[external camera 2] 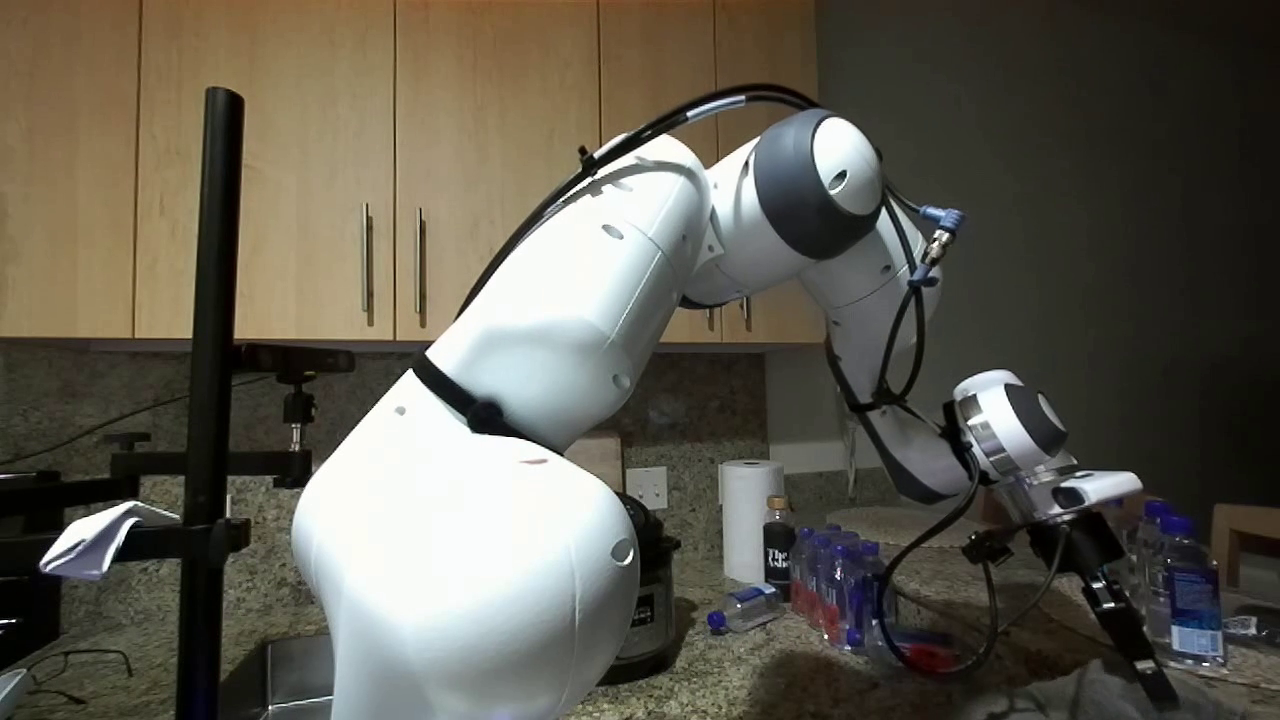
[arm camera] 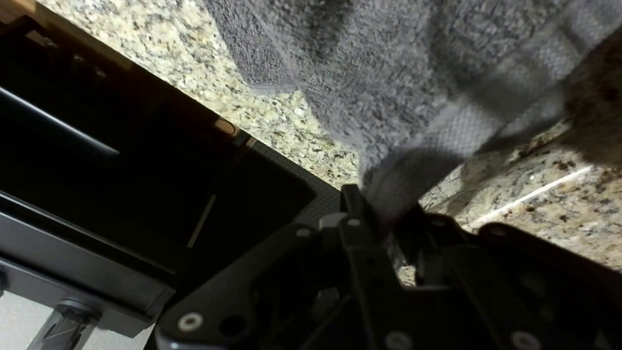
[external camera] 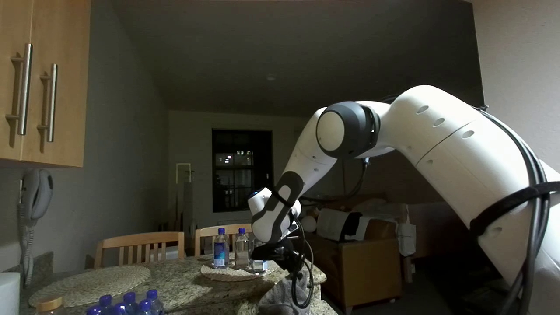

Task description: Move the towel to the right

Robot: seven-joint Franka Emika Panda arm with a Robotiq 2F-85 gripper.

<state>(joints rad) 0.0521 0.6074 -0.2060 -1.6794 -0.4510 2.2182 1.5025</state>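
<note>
Towel (arm camera: pixel 379 73) lies on granite counter (arm camera: pixel 165 43) near bottles (external camera: pixel 221 251) on a placemat (external camera: pixel 229 275).

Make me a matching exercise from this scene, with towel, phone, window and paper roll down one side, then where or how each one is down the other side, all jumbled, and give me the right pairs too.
Things
1. Towel
2. Phone
3. Window
4. Paper roll

Place or state
A. white, standing on the countertop
B. dark, set in the far wall
C. grey, partly between the jaws of the gripper
D. corded, wall-mounted

Right pairs: 1-C, 2-D, 3-B, 4-A
</note>
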